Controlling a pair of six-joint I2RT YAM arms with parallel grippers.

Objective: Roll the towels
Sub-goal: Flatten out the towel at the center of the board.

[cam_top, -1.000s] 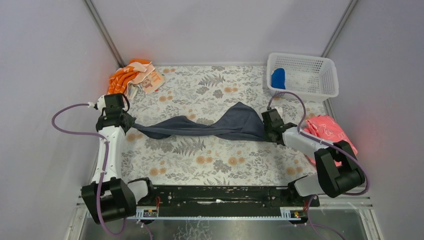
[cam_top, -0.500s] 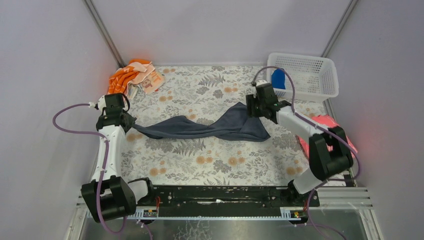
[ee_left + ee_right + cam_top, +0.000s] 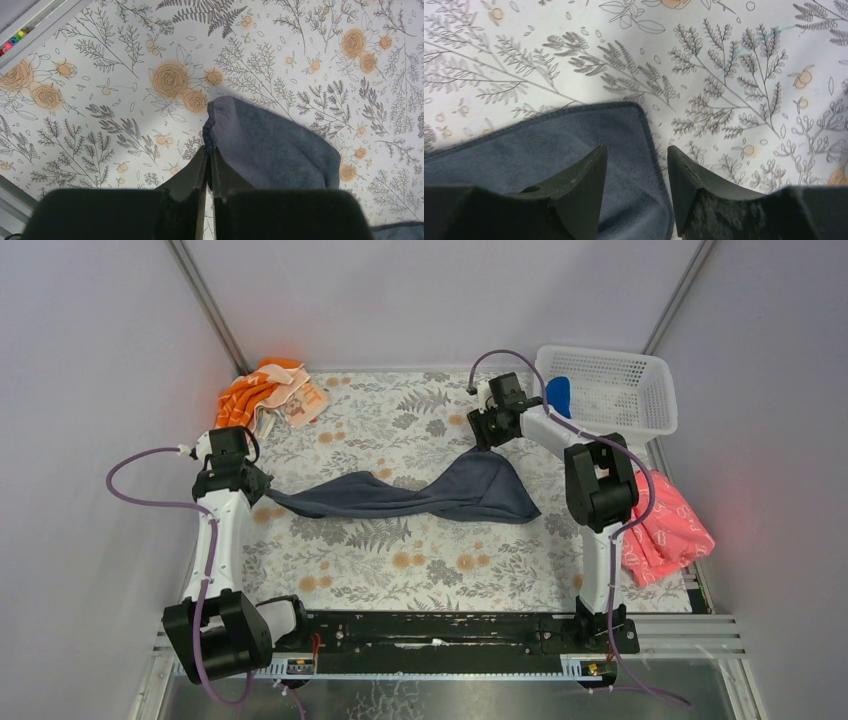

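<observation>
Left arm (image 3: pixel 222 530) stretches to the towel's (image 3: pixel 470 490) left end, jaws pinched tight on its corner. Right arm (image 3: pixel 600 475) is bent high, jaws parted just over the towel's far corner, gripping nothing

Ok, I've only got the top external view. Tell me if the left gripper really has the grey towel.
Observer: Yes. The left wrist view shows the left gripper shut on a bunched bit of hem of the grey towel.
Operator: Now check the right gripper.
Observer: It's open and grips nothing. Its fingers straddle the towel's hemmed edge near a corner, one over cloth, the other over the floral table cover.
</observation>
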